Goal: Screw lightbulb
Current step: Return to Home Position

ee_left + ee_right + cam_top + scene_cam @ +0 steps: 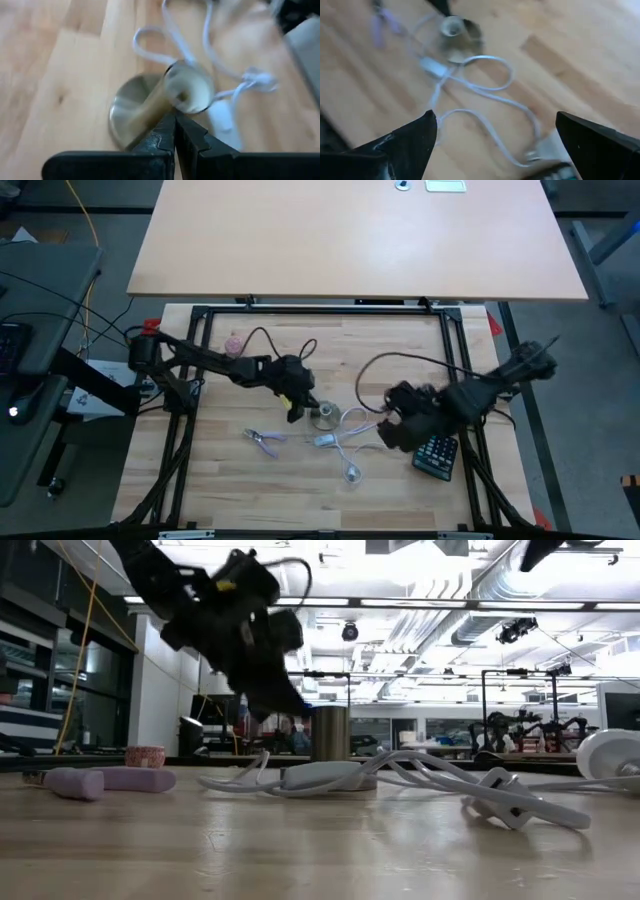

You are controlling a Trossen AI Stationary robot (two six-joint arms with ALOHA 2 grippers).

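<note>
The socket point(323, 416) is a silvery disc with an upright open tube point(190, 90); it stands on the wooden table with its white cord point(350, 435) looped beside it. The tube is empty. My left gripper point(174, 117) is shut and slants down at the tube's left side; it also shows in the low view point(297, 708). My right gripper point(495, 135) is open and empty, hovering over the cord to the right of the socket point(388, 430). A white rounded thing point(610, 752) at the low view's right edge may be the lightbulb's globe. My left gripper's shut fingertips point(172, 122) stand right at the outside of the socket's tube, near its rim point(172, 80), slanting down from the table's left. I cannot tell whether they touch it.
Purple-handled pliers point(265, 439) lie near and left of the socket. A small pink flat-topped round thing sits far left. A dark calculator point(437, 455) lies under the right arm. The cord's plug point(352, 473) lies toward the near edge. A black frame point(320, 308) rims the table.
</note>
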